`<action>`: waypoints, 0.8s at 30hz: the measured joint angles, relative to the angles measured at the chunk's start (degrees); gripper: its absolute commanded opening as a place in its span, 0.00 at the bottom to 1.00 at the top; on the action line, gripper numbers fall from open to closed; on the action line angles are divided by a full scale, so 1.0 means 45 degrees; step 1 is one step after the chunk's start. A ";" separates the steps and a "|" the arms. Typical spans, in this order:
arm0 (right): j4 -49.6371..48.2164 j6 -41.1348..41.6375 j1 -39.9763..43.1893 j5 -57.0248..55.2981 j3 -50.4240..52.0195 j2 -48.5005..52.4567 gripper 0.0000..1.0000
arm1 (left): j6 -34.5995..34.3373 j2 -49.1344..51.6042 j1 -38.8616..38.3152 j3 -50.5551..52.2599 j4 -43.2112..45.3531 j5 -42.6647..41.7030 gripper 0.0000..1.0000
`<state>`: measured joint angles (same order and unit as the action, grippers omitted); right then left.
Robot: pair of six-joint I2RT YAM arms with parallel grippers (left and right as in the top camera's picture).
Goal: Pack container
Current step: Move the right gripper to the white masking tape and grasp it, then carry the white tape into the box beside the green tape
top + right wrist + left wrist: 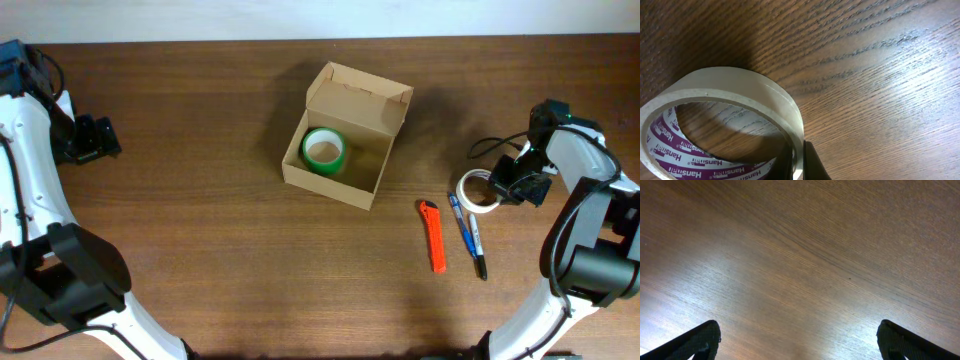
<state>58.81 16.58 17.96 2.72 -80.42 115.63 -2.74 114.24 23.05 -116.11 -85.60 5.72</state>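
Container (345, 135): mid-desk, a bit toward the far edge, well clear of both arms. Flap lid is up and hinged back on the far-right side. A green tape roll (324, 150) lies flat inside, against the left wall.

Right gripper (500, 188): near the right edge of the desk (200, 250), at a white tape roll (477, 190). In the wrist view the jaws straddle that roll's wall at the bottom of the frame, one dark finger (814, 164) outside and a dark sliver inside. They're closed down to about the wall thickness, so it reads as pinched on the roll. The core has purple "Hansmat" print. The roll's far side casts a shadow on the wood. The roll is still flat, not lifted.

Left gripper (100, 137): far-left area, close to the left edge. In the wrist view its fingers (695, 344) sit at the two bottom corners, spread wide, with only bare wood grain between them. It holds nothing.

Loose items are right of the container, toward the near-right corner:
- An orange cutter (432, 236), lying roughly near-to-far.
- A blue pen (457, 218), just right of the cutter.
- A second pen (477, 250), beside the first with its dark tip toward the near edge.

The pens are nearly parallel and close together. Can't tell if they touch. The white roll sits just beyond their far ends.
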 measured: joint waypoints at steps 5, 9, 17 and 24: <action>0.0267 -0.0112 0.0000 0.0044 -0.0005 0.0000 0.04 | 0.0000 0.0000 0.0000 0.0000 0.0000 0.0000 1.00; 0.1039 -0.0379 0.0000 0.0102 -0.0321 -0.0010 0.04 | -0.0005 0.0000 0.0000 0.0000 0.0005 0.0000 1.00; 0.2778 -0.0947 -0.0282 0.0189 -0.2992 -0.0889 0.04 | 0.0000 0.0000 0.0000 0.0000 0.0000 -0.0005 1.00; 0.5285 -0.1700 -0.2361 0.0316 -0.7014 -0.1914 0.04 | 0.0000 0.0000 0.0000 0.0000 0.0005 0.0005 1.00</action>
<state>82.59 8.93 7.33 4.14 -111.98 107.02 -2.74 114.24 23.05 -116.11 -85.58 5.74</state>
